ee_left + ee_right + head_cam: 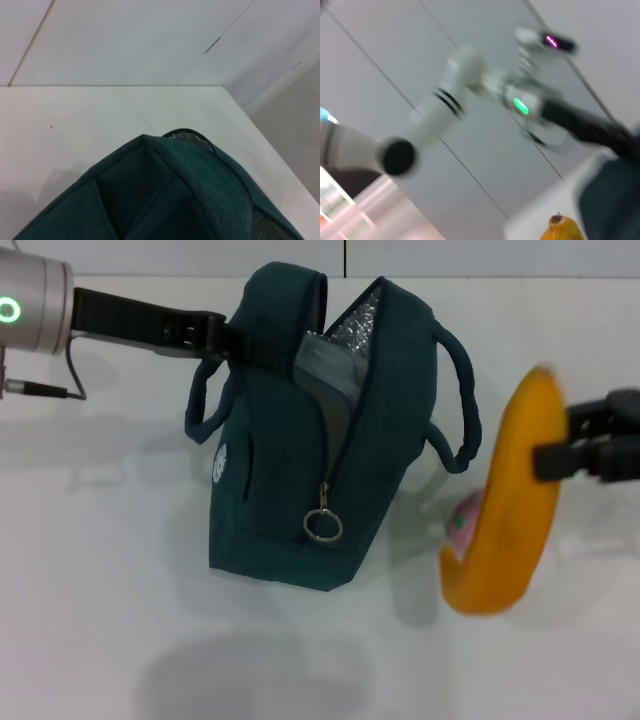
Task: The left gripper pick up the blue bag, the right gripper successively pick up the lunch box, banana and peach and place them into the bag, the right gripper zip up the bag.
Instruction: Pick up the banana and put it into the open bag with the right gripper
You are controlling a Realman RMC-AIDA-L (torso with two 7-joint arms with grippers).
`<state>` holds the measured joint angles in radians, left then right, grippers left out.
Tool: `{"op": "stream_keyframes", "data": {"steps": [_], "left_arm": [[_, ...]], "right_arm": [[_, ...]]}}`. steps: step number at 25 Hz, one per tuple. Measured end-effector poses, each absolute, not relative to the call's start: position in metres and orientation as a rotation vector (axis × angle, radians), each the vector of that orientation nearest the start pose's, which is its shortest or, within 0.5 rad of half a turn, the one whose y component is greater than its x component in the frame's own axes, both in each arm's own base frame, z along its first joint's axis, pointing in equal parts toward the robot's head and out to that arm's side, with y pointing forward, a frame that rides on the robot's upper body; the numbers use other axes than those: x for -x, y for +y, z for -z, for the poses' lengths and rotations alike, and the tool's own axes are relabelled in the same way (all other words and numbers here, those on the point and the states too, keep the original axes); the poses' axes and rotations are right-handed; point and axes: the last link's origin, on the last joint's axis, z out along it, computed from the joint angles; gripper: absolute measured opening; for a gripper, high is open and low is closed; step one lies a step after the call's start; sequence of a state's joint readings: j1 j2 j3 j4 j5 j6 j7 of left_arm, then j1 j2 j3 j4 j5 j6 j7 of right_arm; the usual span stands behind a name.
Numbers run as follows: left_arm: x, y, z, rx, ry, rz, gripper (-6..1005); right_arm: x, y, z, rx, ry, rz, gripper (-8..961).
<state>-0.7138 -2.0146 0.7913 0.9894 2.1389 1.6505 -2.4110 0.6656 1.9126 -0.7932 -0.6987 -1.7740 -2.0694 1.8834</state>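
Note:
The blue bag point(290, 470) stands upright on the white table, its zip open, silver lining showing and the ring pull point(323, 526) hanging at the front. My left gripper point(222, 340) is shut on the bag's upper left edge by a handle; the left wrist view shows only the bag's top point(165, 190). A pale grey-blue slab point(322, 365) inside the opening looks like the lunch box. To the bag's right, my right gripper point(562, 445) is shut on the banana point(510, 510), holding it upright in the air; its tip point(562, 227) shows at the wrist. The pink peach point(465, 522) lies on the table, partly behind the banana.
The white table point(120, 620) has open surface in front of and left of the bag. The table's far edge and corner point(222, 87) lie just behind the bag, with a light wall beyond. The left arm point(520, 105) shows across the right wrist view.

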Motion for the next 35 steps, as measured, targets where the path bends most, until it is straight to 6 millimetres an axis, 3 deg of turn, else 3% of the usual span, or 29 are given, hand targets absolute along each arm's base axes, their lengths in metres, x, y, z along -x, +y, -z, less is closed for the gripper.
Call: {"op": "stream_keyframes", "data": {"steps": [3, 7, 12, 15, 18, 20, 21, 28, 29, 35], "left_arm": [[0.178, 0.386, -0.056, 2.638, -1.396, 0.481, 38], [0.174, 0.386, -0.054, 2.642, -1.406, 0.493, 38], [0.172, 0.386, -0.053, 2.646, -1.41, 0.498, 38], [0.172, 0.386, -0.053, 2.649, -1.411, 0.499, 38], [0.171, 0.386, -0.052, 2.65, -1.412, 0.501, 38], [0.171, 0.385, -0.052, 2.649, -1.412, 0.501, 38], [0.172, 0.385, -0.052, 2.648, -1.413, 0.501, 38], [0.174, 0.385, -0.053, 2.646, -1.409, 0.499, 38], [0.174, 0.385, -0.053, 2.646, -1.409, 0.499, 38], [0.175, 0.384, -0.053, 2.646, -1.409, 0.499, 38]], "right_arm": [[-0.181, 0.318, -0.088, 3.107, 0.67, -1.3, 443], [-0.174, 0.316, -0.098, 2.874, 0.359, -1.613, 445], [-0.169, 0.319, -0.083, 2.652, 0.159, -1.721, 448], [-0.164, 0.321, -0.068, 2.637, 0.122, -1.705, 450], [-0.16, 0.331, -0.049, 2.676, 0.178, -1.613, 451], [-0.16, 0.331, -0.049, 2.676, 0.178, -1.613, 452], [-0.158, 0.339, -0.03, 2.716, 0.278, -1.549, 453], [-0.162, 0.338, -0.018, 2.734, 0.382, -1.535, 457], [-0.169, 0.34, -0.014, 2.703, 0.481, -1.525, 458], [-0.184, 0.346, 0.0, 2.645, 0.667, -1.447, 461]]}}
